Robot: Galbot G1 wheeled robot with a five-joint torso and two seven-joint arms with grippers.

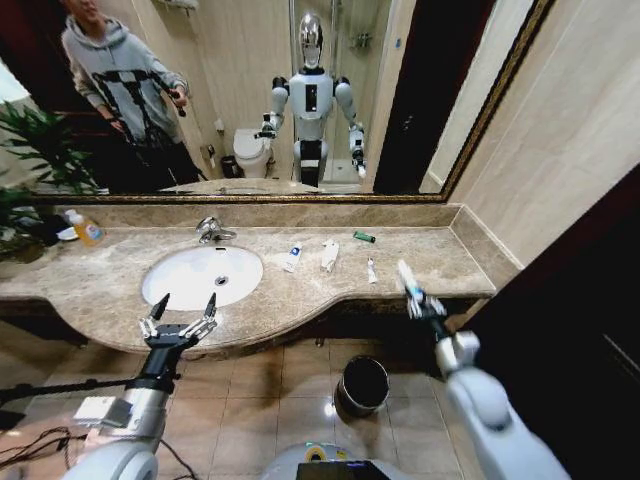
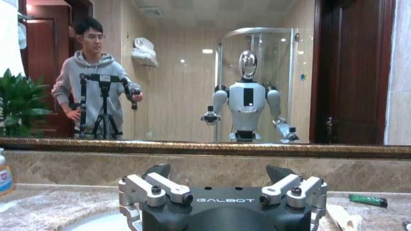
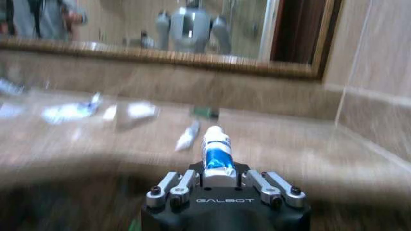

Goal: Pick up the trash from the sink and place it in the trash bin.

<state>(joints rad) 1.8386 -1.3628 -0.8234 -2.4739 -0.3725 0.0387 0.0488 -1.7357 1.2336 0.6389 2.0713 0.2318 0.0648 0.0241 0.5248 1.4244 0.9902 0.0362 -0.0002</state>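
Note:
My right gripper [image 1: 411, 288] is shut on a white tube with blue marks [image 1: 405, 271], held above the counter's front edge at the right; the right wrist view shows that tube [image 3: 217, 153] upright between the jaws of the gripper [image 3: 218, 172]. More trash lies on the marble right of the sink [image 1: 160, 285]: a white tube [image 1: 293, 257], a crumpled wrapper [image 1: 329, 254], a small tube [image 1: 372, 270] and a dark-green stick [image 1: 364, 237]. My left gripper [image 1: 188, 301] is open at the sink's front rim. The trash bin [image 1: 364, 383] stands on the floor below.
An orange-yellow bottle [image 1: 86, 229] stands at the counter's back left, near a plant [image 1: 30, 150]. A chrome tap [image 1: 210, 230] rises behind the basin. A large mirror [image 1: 250, 100] backs the counter, and a wall closes off the right side.

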